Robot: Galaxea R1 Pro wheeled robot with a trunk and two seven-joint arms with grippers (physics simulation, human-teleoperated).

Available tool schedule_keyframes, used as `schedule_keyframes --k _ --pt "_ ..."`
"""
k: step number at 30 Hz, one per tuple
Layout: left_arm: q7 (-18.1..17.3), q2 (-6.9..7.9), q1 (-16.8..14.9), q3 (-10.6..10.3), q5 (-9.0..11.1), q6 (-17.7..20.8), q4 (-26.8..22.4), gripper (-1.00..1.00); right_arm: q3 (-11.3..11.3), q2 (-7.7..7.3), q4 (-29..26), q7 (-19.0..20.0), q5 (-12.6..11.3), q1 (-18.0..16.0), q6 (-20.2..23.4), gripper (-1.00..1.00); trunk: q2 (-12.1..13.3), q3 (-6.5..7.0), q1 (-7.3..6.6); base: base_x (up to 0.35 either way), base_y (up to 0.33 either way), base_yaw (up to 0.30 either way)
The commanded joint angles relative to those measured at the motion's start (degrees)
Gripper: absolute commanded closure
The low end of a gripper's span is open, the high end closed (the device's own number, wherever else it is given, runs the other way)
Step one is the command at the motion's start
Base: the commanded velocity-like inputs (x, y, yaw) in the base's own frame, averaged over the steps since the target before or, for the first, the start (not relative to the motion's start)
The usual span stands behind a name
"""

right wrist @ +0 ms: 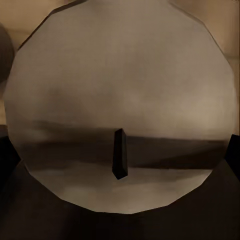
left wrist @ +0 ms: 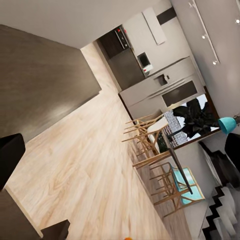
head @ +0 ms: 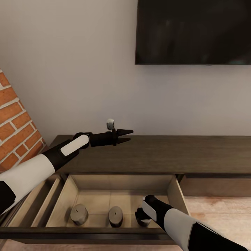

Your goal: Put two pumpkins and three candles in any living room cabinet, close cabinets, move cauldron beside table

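The right gripper [head: 142, 213] is hidden behind its own wrist inside the open drawer [head: 176, 190]; its jaw spacing cannot be read. The third candle [head: 139, 218], near the drawer's front right corner, is mostly covered by that wrist. The television [head: 193, 31] is cut by the top and right edges. An orange sliver [left wrist: 129, 238] at the picture's edge cannot be identified.

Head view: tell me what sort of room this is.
Probably a living room: a black flat screen hangs on the wall above a long low dark-brown wood cabinet, beside a red brick wall.
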Motion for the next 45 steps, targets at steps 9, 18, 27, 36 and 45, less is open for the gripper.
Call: schedule_keyframes --k 9,18,27,36,45 --pt "0.0 0.08 0.0 0.0 0.0 0.0 0.0 -1.0 0.1 -0.08 0.0 -0.1 0.3 0.0 -1.0 1.0 -3.6 -1.62 1.98 0.0 0.0 0.0" --pt "0.0 0.09 0.0 0.0 0.0 0.0 0.0 -1.0 0.1 -0.08 0.0 -0.1 0.3 0.0 -1.1 1.0 -6.4 -2.88 3.52 0.0 0.0 0.0" --pt "0.0 0.26 0.0 0.0 0.0 0.0 0.1 -1.0 0.0 -0.07 0.0 -0.3 0.3 0.0 -1.1 -1.0 -6.4 -2.88 3.52 0.0 0.0 0.0" --pt "0.0 0.26 0.0 0.0 0.0 0.0 0.0 -1.0 0.0 -0.08 0.0 -0.3 0.2 0.0 -1.1 -1.0 -6.4 -2.88 3.52 0.0 0.0 0.0" --pt "0.0 0.26 0.0 0.0 0.0 0.0 0.1 -1.0 0.0 -0.1 -1.3 0.2 0.2 0.0 -0.9 -1.0 -6.4 -2.88 3.52 0.0 0.0 0.0"
